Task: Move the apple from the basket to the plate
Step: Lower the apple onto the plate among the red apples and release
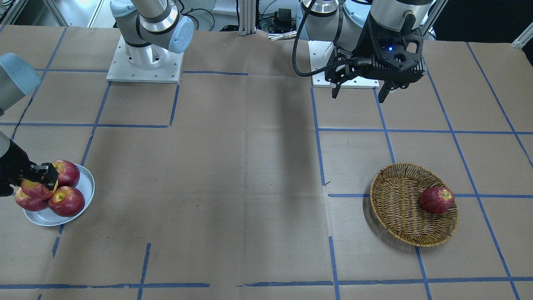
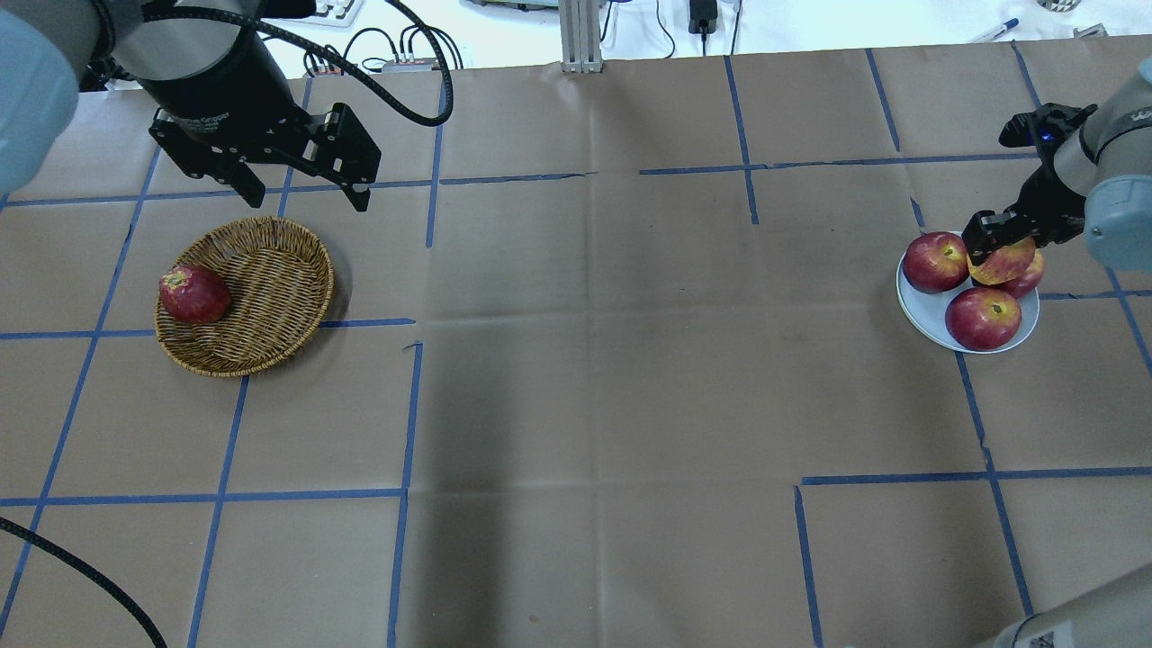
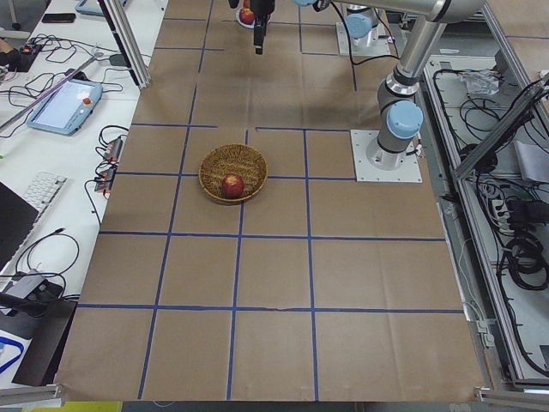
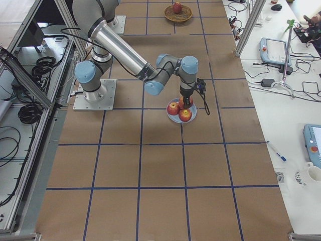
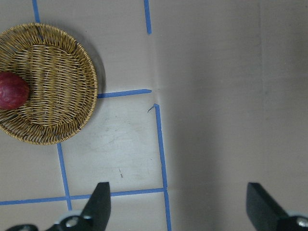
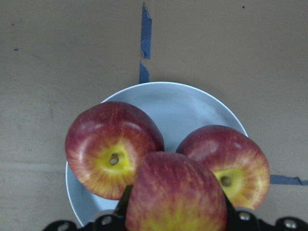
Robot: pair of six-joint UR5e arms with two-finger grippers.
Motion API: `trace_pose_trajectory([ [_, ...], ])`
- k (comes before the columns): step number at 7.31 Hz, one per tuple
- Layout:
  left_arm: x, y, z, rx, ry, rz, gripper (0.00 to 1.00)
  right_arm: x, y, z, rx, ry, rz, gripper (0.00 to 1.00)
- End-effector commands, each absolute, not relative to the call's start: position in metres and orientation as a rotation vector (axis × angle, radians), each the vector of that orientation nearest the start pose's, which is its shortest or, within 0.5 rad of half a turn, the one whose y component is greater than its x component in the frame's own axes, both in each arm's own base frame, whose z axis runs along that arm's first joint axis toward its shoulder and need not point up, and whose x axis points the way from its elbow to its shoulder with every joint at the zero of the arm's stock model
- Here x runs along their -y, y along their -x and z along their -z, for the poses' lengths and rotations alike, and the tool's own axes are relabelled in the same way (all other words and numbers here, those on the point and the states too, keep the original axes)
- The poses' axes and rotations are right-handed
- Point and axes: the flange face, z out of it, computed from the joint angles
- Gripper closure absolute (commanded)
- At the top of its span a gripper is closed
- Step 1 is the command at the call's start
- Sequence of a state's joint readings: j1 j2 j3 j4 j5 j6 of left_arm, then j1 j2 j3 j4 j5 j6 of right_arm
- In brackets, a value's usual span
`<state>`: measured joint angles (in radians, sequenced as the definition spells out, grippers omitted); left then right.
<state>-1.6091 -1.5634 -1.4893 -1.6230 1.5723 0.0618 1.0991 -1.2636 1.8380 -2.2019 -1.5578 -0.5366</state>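
My right gripper (image 2: 999, 247) is shut on the apple (image 2: 1006, 264), light red with yellow-orange streaks. It holds the apple low over the pale grey-blue plate (image 2: 925, 326), among three apples lying there. The right wrist view shows the apple (image 6: 175, 192) between the jaws, above two of them and the plate (image 6: 183, 103). I cannot tell whether it touches them. The wicker basket (image 2: 270, 288) sits at the far left of the overhead view with one dark red apple (image 2: 193, 294) in it. My left gripper (image 2: 306, 196) is open and empty, raised behind the basket.
Brown paper with blue tape lines covers the table. The arm bases (image 1: 145, 62) stand at the robot's edge. In the front view the plate (image 1: 85, 183) is at the left and the basket (image 1: 399, 200) at the right.
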Motion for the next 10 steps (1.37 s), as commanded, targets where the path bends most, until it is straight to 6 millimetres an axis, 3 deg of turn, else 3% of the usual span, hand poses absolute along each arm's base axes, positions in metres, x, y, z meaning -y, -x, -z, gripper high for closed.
trace_pose_trajectory([
  [1, 0.486, 0.152, -0.524, -3.135, -0.161, 0.051, 0.01, 0.560, 0.134, -0.262, -3.147, 0.114, 0.062, 0.00],
  [3, 0.486, 0.152, -0.524, -3.134, -0.171, 0.051, 0.01, 0.557, 0.134, -0.266, -3.130, 0.108, 0.006, 0.00],
  [4, 0.487, 0.152, -0.523, -3.134, -0.173, 0.062, 0.01, 0.553, 0.131, -0.280, -3.137, 0.106, 0.027, 0.00],
  [5, 0.486, 0.151, -0.522, -3.134, -0.171, 0.067, 0.01, 0.547, 0.126, -0.301, -3.144, 0.109, 0.048, 0.00],
  [6, 0.486, 0.152, -0.522, -3.134, -0.173, 0.070, 0.01, 0.539, 0.114, -0.338, -3.149, 0.121, 0.073, 0.00],
  [7, 0.486, 0.151, -0.522, -3.134, -0.171, 0.070, 0.01, 0.536, 0.091, -0.371, -3.132, 0.146, 0.024, 0.00],
  [9, 0.486, 0.151, -0.523, -3.134, -0.171, 0.075, 0.01, 0.529, 0.026, -0.438, -3.128, 0.020, -0.046, 0.00],
  [10, 0.486, 0.151, -0.524, -3.134, -0.171, 0.077, 0.01, 0.521, -0.012, -0.456, -3.134, 0.003, -0.044, 0.00],
])
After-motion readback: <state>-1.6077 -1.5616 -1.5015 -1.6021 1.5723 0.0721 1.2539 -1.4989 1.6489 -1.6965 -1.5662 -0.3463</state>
